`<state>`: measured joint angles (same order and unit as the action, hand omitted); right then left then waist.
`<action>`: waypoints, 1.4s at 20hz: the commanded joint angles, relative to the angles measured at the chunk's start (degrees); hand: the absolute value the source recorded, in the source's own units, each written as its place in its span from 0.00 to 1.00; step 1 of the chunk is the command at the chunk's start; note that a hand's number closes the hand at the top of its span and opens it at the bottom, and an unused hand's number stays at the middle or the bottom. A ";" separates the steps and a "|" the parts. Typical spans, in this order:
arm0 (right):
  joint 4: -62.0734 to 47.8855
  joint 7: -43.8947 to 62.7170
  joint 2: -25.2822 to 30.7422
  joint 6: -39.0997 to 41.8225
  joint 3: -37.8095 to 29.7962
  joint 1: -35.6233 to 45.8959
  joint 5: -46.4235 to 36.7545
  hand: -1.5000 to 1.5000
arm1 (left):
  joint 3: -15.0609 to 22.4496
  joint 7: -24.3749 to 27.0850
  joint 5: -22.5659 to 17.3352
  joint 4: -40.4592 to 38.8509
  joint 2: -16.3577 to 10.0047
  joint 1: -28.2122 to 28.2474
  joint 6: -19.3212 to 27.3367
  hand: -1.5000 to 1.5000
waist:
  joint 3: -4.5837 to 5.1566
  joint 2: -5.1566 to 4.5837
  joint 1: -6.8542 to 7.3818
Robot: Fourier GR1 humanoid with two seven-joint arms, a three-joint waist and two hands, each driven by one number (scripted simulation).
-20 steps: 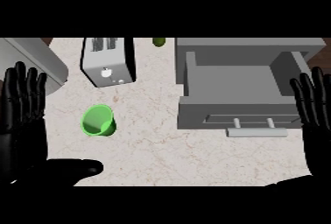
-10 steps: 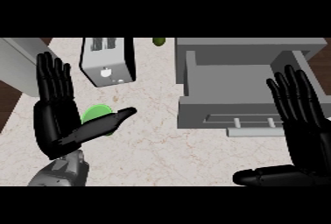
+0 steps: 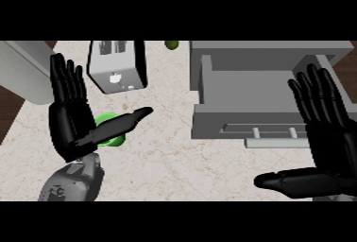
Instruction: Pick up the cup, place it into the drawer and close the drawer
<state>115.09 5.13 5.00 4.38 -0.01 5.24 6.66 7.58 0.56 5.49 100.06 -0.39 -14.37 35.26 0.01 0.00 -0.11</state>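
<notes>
1. The green cup (image 3: 106,118) stood on the counter (image 3: 182,163) at about 9 o'clock from the view's middle, largely hidden behind the left hand (image 3: 70,124). Whether it was upright or tipped could not be told.
2. It looked like a small plastic cup: probably light, stiff and hard to break, with a smooth wall that might slip. A hold round the wall from the side, thumb opposite the fingers, seemed the safest choice.
3. The left hand was spread flat, fingers straight and pointing to 12 o'clock, the thumb stretched toward 2 o'clock across the cup. It held nothing; whether the thumb touched the cup could not be told.
4. The right hand (image 3: 333,142) showed at 4 o'clock, likewise flat and empty, fingers toward 12 o'clock, thumb toward 9 o'clock.
5. The grey drawer (image 3: 198,90) stood pulled out at 2 o'clock, well apart from the cup, its handle side nearest the robot.
6. A toaster (image 3: 117,66) stood at 11 o'clock, near the left hand's fingertips.
7. Judged from this, the pick-up had not yet been done; the fingers would need to curl round the cup first.
</notes>
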 commanded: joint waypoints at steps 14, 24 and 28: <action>2.46 -1.57 -1.39 0.87 0.20 -3.38 -0.85 0.00 | -2.16 3.92 -4.64 -2.29 0.38 8.16 -1.08 0.00 | 0.00 0.03 0.07; 3.11 3.63 -0.94 -0.17 0.17 1.17 -1.00 0.00 | -2.76 14.65 -10.21 -9.15 0.38 14.34 0.26 0.00 | 0.01 0.02 0.23; -2.68 -1.22 -0.03 2.17 -3.35 1.73 1.40 0.00 | -4.08 16.76 -12.07 -15.68 0.38 10.61 1.43 0.00 | 0.00 -0.04 0.12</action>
<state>118.01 8.13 4.50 4.63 -1.31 6.02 6.68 3.98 14.29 -4.57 88.42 -0.16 -3.09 36.33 0.03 0.01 0.00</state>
